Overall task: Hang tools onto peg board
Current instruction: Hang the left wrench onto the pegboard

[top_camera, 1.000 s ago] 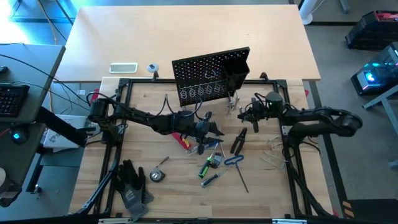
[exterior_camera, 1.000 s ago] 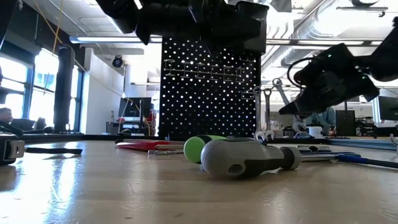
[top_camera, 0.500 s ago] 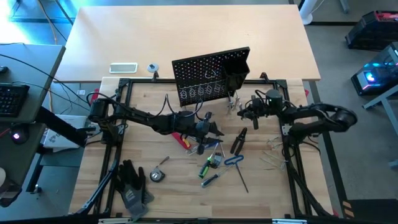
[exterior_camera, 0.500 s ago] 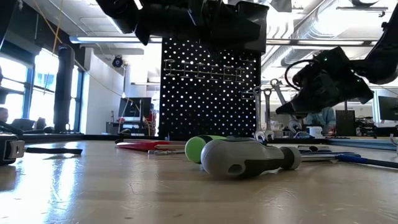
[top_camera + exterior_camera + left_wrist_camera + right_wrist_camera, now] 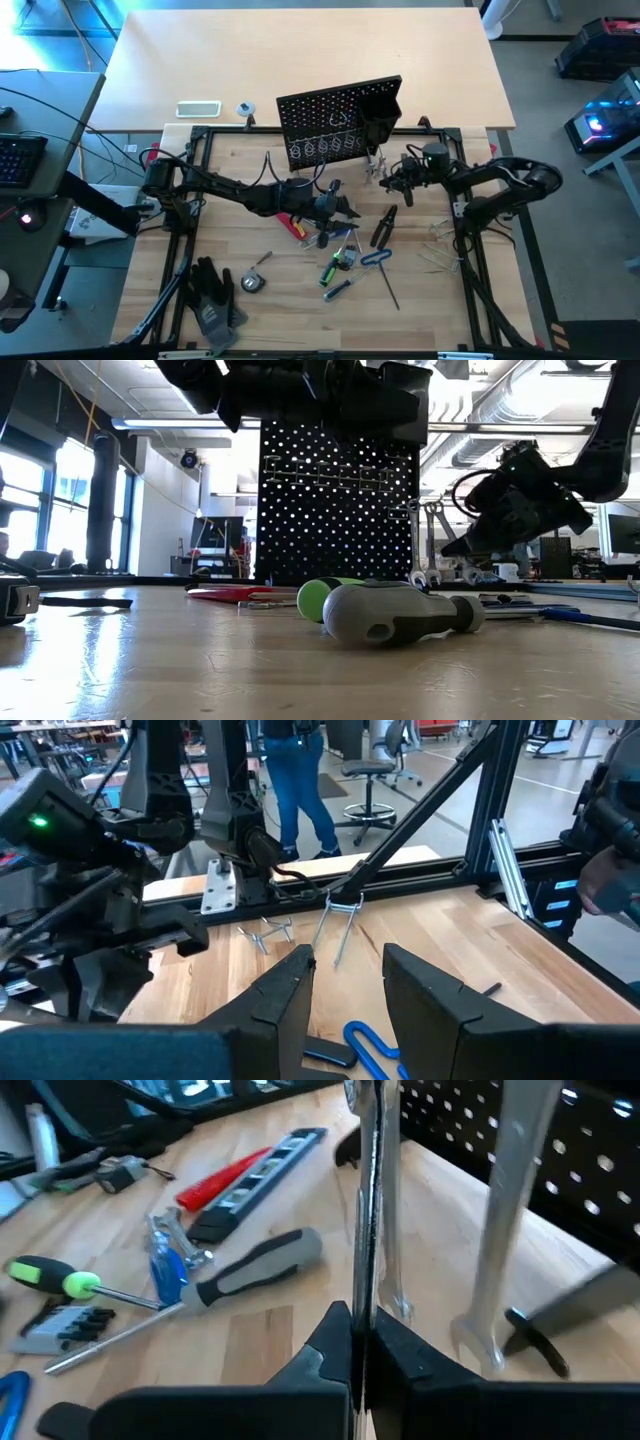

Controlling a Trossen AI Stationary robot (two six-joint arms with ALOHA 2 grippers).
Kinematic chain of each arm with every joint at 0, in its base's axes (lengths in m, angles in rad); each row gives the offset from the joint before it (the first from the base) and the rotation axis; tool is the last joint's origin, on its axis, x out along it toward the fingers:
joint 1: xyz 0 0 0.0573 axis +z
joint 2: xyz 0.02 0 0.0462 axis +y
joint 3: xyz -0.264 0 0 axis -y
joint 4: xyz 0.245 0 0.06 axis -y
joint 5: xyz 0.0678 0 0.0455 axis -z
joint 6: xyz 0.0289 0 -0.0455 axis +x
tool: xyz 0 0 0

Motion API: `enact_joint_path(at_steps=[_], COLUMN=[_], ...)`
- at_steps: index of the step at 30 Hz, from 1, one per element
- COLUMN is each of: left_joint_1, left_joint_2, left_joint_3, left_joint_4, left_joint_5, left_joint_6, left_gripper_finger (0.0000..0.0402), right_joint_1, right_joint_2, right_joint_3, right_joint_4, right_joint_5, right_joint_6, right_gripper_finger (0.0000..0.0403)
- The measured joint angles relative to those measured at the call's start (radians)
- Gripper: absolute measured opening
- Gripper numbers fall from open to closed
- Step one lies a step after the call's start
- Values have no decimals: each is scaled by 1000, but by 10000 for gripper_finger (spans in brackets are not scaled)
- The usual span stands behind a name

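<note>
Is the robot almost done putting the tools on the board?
Not nearly. Done: at least one wrench looks hung beside the peg board. In hand: the right gripper pinches another wrench near it. Left: screwdrivers, pliers and more lie on the table, below the left gripper.

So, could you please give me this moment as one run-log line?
right gripper: shut on silver wrench, beside peg board | left gripper: open over tools, holding nothing

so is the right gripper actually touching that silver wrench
Touching. The right wrist view shows the right gripper shut on the thin silver wrench, its fingers pressed against both sides of the shaft with no gap.
</note>
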Motion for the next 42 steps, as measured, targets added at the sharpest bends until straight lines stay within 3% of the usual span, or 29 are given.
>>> enact_joint_path(at_steps=[11,18,25,42], left_joint_1=[0,0,0,-8], left_joint_2=[0,0,0,0], left_joint_3=[0,0,0,0], left_joint_4=[-28,-28,-28,-23], left_joint_5=[0,0,-1,-2], left_joint_6=[-8,1,1,-8], left_gripper_finger=[117,117,117,117], right_joint_1=[60,87,163,122], right_joint_2=[11,10,12,12], right_joint_3=[23,26,71,80], right_joint_4=[-77,7,2,-33], right_joint_5=[-37,-51,60,88], right_joint_6=[-30,32,21,22], right_gripper_finger=[1,1,1,1])
